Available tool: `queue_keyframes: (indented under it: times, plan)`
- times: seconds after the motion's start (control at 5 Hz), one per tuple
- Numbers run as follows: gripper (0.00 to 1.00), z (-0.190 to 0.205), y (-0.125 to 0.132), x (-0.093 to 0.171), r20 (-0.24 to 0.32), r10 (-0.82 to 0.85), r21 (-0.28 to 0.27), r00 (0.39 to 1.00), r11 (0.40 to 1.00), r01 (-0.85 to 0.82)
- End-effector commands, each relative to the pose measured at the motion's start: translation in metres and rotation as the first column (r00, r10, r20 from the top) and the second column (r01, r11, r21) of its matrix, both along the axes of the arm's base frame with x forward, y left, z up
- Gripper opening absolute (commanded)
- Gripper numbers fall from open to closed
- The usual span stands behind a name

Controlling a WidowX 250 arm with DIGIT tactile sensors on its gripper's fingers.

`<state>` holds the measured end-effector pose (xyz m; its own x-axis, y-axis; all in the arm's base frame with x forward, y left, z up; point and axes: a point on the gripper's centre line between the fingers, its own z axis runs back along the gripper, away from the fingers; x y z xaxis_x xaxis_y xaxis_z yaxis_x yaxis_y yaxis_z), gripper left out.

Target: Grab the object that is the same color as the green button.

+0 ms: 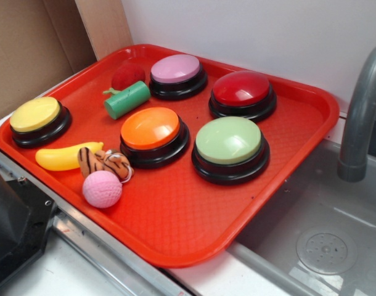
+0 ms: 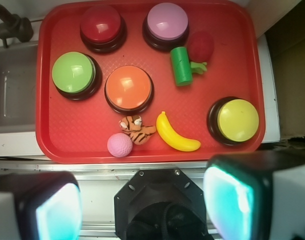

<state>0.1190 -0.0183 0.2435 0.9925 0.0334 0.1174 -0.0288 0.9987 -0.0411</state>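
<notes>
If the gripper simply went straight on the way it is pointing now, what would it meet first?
Probably the orange button or the tiger toy, near the wrist view's centre; the open gripper is high above the tray, so depth is uncertain.

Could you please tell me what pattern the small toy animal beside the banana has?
The toy tiger has orange-and-black stripes, clearest in the wrist view.

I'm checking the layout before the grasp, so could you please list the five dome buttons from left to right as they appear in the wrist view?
Green button → red button → orange button → purple button → yellow button.
</notes>
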Motion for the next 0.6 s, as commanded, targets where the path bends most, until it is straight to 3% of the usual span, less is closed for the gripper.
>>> queue_keyframes:
  times: [0.0,0.2,0.4]
  plan:
    - [1.0,0.0,0.0,0.0,0.0,0.0,0.0,1.0,1.0,0.0]
    - [1.0,-0.021,0.012,0.019,-0.002,-0.028,-0.037,1.0,0.999,0.028]
    - [1.0,-0.036,0.02,0.036,0.039,0.038,0.015,0.999,0.999,-0.038]
